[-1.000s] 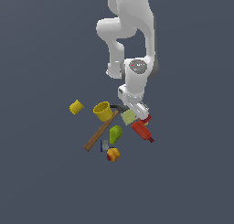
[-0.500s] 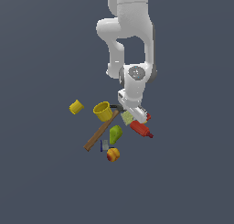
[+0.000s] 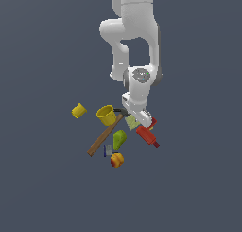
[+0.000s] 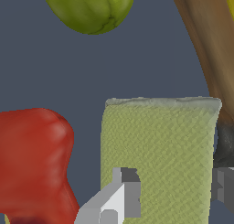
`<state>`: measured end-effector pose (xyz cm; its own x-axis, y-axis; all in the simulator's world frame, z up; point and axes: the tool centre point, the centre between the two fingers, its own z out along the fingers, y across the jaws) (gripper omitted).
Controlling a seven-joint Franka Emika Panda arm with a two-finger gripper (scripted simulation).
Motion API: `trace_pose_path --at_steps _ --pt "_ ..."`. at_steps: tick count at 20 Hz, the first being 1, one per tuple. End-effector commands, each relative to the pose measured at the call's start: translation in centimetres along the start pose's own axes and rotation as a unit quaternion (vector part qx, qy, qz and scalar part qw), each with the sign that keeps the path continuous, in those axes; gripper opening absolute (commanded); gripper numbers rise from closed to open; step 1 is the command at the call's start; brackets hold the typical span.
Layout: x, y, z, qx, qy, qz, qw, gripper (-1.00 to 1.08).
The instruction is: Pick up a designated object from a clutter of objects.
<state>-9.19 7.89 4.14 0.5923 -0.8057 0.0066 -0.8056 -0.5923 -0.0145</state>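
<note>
Low over the clutter, the gripper [image 4: 171, 191] has its two grey fingertips [image 4: 125, 191] spread apart — one shows over the pale yellow-green sponge pad [image 4: 157, 145], the other at the pad's edge on the hammer side. The jaws stand open and hold nothing yet; whether they already touch the pad cannot be told from these views.

In the exterior view the sponge pad [image 3: 132, 122] lies directly under the gripper [image 3: 140, 118], between the yellow cup [image 3: 107, 115] and the red drill-like tool [image 3: 148, 135], with the green pear [image 3: 119, 138] just beside it. The wooden-handled hammer [image 3: 105, 136] runs close along one edge of the pad; in the wrist view its handle [image 4: 208, 40] passes just beside the pad's corner.

The step in hand looks like the final descent and close. To do it well, the fingers should straddle the pad squarely and go down far enough to catch its thin sides — a flat pad is easily skimmed over. The finger near the hammer has little room, so it should slip between handle and pad, not land on the handle. The pad will likely give when squeezed, so a firm close before lifting seems wise.
</note>
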Motion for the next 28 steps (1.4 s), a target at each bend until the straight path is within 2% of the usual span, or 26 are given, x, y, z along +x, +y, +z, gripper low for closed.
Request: trace_pose_path --at_steps 1,5,6,15,21,28 --pt "-0.3 0.2 1.6 -0.007 -0.003 -0.003 1.0 -1.0" --pt "-0.3 0.2 1.6 -0.007 -0.003 -0.003 1.0 -1.0" --pt "0.0 0.0 0.0 0.0 0.001 0.0 1.0 -1.0" --pt "1.2 0.8 -1.6 -0.001 0.001 0.0 1.0 -1.0" --pt "3.4 2.3 -4.6 -0.001 0.0 -0.001 1.0 -1.0" --pt "7.2 4.9 -9.8 -0.001 -0.002 -0.001 1.0 -1.0"
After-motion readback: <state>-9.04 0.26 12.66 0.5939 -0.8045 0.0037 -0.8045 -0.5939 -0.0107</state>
